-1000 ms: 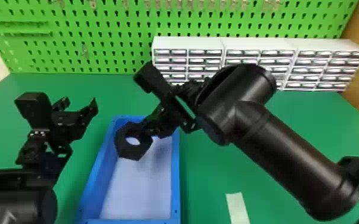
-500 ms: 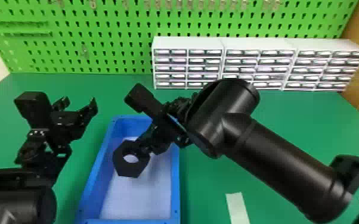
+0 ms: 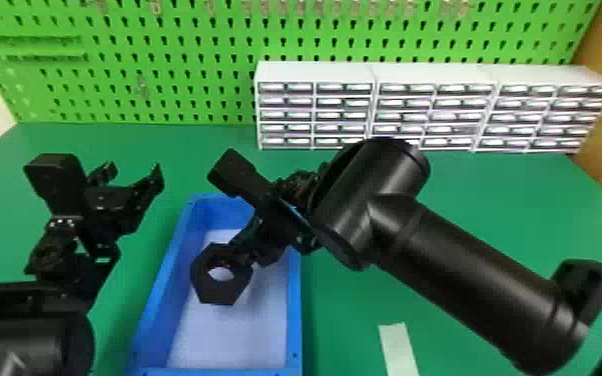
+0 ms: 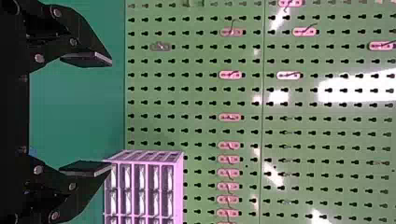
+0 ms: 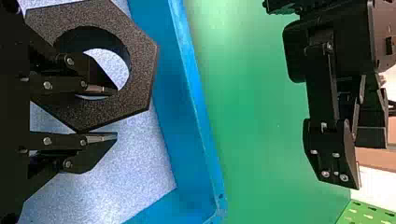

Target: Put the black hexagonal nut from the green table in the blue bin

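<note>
Above the floor of the blue bin (image 3: 295, 320), the black hexagonal nut (image 3: 215, 292) is clasped by the right gripper (image 3: 246, 256), one finger (image 5: 100, 89) inside its hole, one outside; the left gripper's (image 3: 134, 176) are spread.

A workshop, by the look of it: a green pegboard (image 3: 180, 65) with hooks (image 4: 231, 74) rises beyond the left gripper (image 3: 132, 172), white cabinets of small drawers (image 3: 337, 115) stand beyond and rightward of the right gripper (image 3: 246, 257), and a green table (image 3: 495, 195) spreads below both.
</note>
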